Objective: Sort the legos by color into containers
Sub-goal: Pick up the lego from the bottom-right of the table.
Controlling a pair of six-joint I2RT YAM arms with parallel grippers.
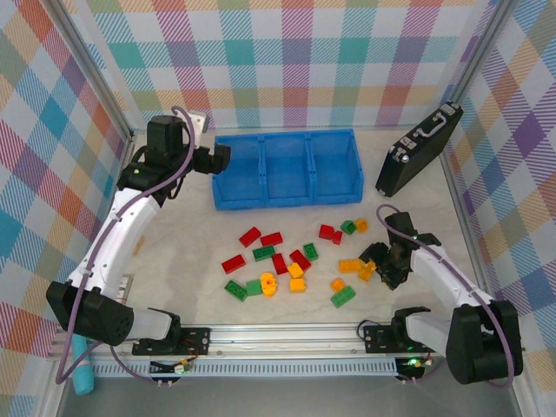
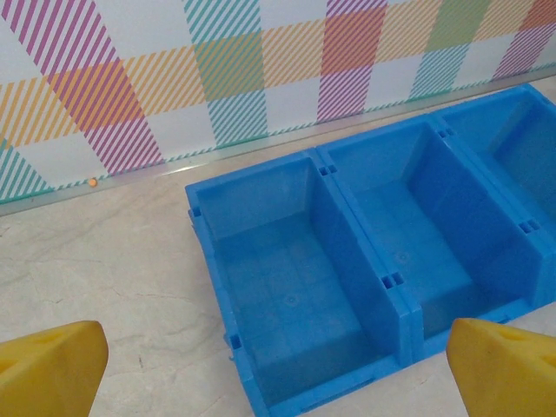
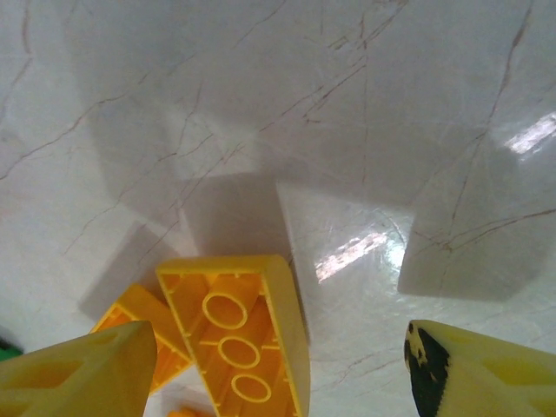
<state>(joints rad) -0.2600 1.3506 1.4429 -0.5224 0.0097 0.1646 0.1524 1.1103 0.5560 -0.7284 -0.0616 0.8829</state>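
Low — right gripper [image 3: 280,354], wide, over yellow lego [image 3: 233,334]

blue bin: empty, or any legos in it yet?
Empty. All three compartments of the blue bin show bare floors in the top view; the legos lie loose on the table.

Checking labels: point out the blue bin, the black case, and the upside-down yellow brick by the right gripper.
blue bin [image 1: 287,201], top external view, front wall.
black case [image 1: 419,149], top external view, broad face.
yellow brick [image 3: 236,337], right wrist view, hollow underside.
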